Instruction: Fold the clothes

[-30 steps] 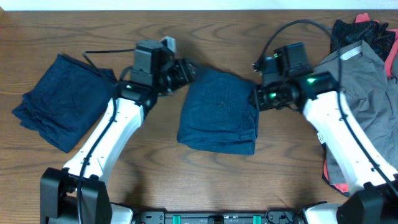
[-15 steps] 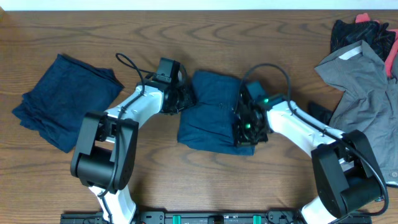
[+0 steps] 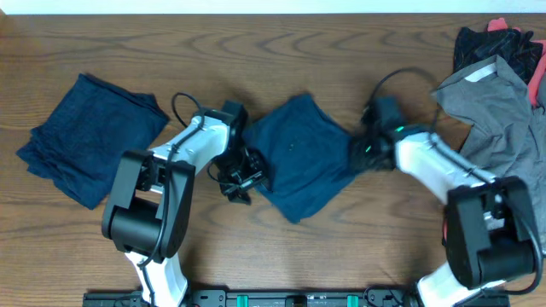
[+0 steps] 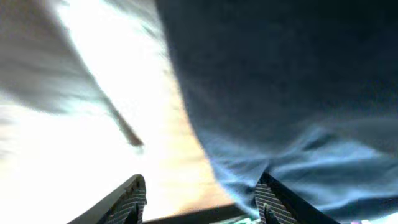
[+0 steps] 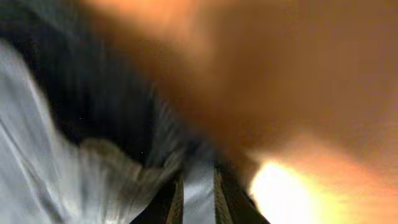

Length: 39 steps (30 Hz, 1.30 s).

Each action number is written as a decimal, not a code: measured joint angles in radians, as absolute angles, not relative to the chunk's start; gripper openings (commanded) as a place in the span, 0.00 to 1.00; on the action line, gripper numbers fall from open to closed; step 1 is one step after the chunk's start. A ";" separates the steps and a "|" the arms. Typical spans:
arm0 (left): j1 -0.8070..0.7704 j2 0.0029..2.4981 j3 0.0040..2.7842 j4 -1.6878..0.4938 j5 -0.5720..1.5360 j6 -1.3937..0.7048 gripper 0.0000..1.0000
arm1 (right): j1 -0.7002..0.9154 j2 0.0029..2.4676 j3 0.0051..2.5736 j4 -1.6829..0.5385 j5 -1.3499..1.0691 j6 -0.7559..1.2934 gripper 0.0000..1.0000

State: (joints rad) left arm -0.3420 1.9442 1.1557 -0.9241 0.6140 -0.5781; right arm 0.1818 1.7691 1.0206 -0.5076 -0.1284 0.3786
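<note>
Folded navy garment (image 3: 299, 162) lies skewed on tabletop (image 3: 341, 51), btwn both arms. Left tool (image 3: 241, 179) spread wide, empty, just beside its left edge. Right tool (image 3: 358, 155) narrow, apparently pinching its right corner, though wrist view is blurred.

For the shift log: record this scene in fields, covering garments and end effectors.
navy stack: far left, folded, apart from both arms
navy garment: centre, lying askew between the arms
grey shirt: right, unfolded
black-red item: top right, bunched
left end effector: open, by the garment's left edge
right end effector: at the garment's right edge; grip unclear, wrist view blurred
</note>
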 measured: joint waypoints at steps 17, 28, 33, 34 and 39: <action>-0.322 1.567 1.155 -0.442 0.321 -0.395 0.51 | 0.236 1.770 1.317 -0.840 -0.337 0.255 0.08; -0.324 1.787 1.153 -0.393 0.299 -0.325 0.35 | 0.360 1.770 1.039 -0.582 -0.368 0.256 0.02; -0.326 1.862 1.153 -0.372 0.219 -0.319 0.36 | 0.363 1.769 0.926 -0.480 -0.368 0.263 0.02; -0.326 1.877 1.153 -0.371 0.206 -0.319 0.36 | 0.363 1.768 0.917 -0.469 -0.365 0.263 0.03; -0.327 1.927 1.167 -0.426 0.184 -0.334 0.36 | 0.364 1.749 0.896 -0.454 -0.298 0.265 0.07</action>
